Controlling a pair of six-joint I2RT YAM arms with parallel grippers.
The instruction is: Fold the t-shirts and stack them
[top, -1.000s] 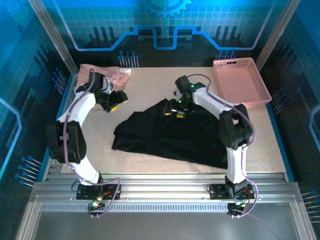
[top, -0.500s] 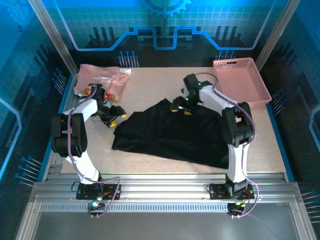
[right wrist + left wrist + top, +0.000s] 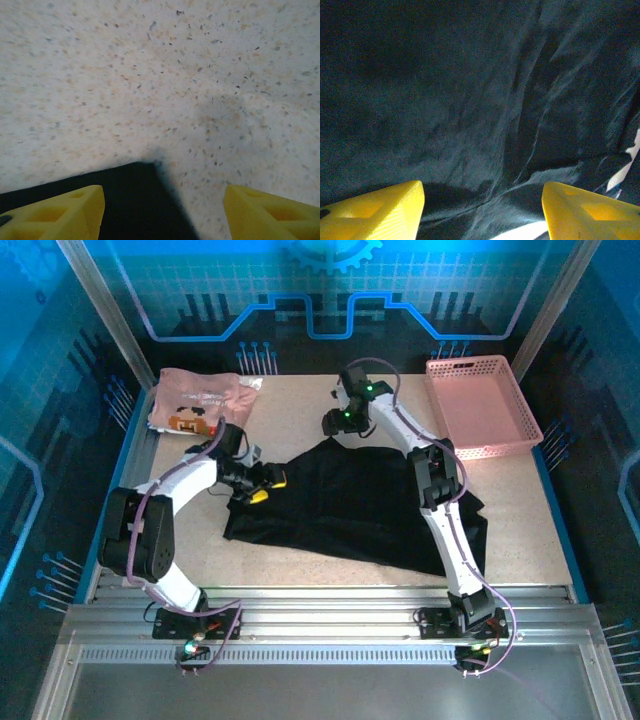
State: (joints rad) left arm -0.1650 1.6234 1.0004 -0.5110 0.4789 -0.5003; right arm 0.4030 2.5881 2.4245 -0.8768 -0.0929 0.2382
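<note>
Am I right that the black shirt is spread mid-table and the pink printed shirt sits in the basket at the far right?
Not quite: the top view shows the pink printed shirt on the table at the far left, outside the basket. The black shirt is indeed spread mid-table.

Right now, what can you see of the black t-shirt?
The black t-shirt is plain, soft cloth, spread mostly flat but creased on the speckled table, unfolded, one corner pointing to the far side. The open left gripper is over its left edge; the open right gripper brackets the far corner. Contact unclear.
</note>
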